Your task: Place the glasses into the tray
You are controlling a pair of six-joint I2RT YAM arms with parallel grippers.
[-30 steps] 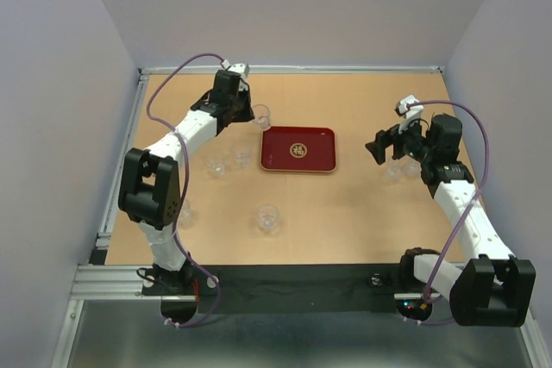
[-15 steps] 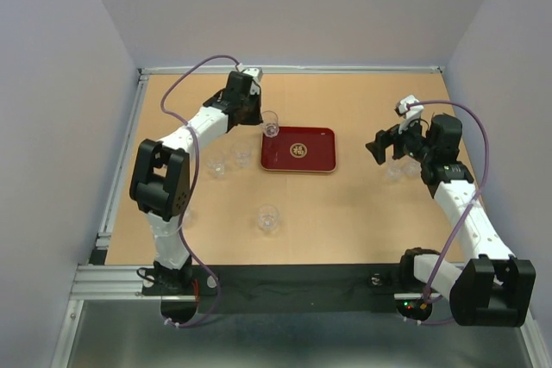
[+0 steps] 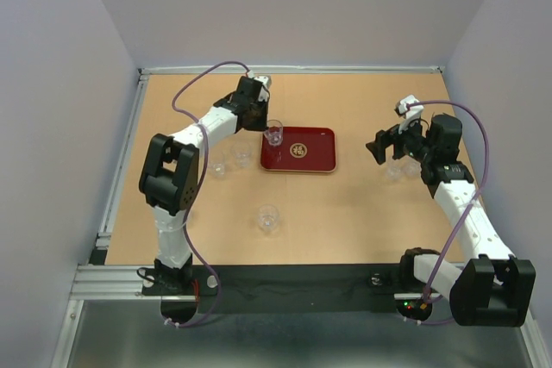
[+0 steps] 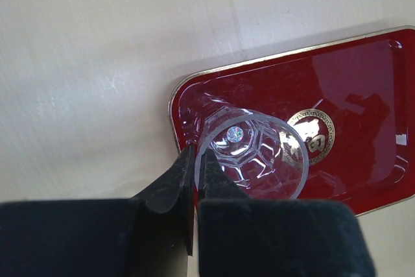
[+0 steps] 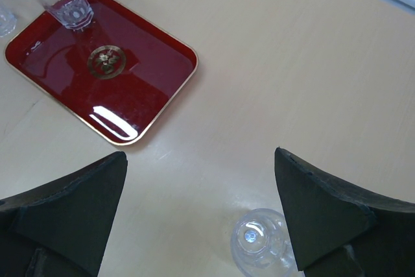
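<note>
The left jaws are almost closed and pinch the wall of one glass [image 4: 253,154], one finger inside its rim and one outside. This glass is upright over the far left corner of the tray [image 4: 363,89], just beside the gold edge; I cannot tell if its base touches the tray. Around the emblem [image 4: 312,135] the red floor lies open. The right jaws are wide apart and hold nothing. Another glass [image 5: 259,243] stands below them on the table [image 5: 292,63], well apart from the tray. Other glasses [image 3: 268,217] stand on the table left of the tray and nearer to the arms.
</note>
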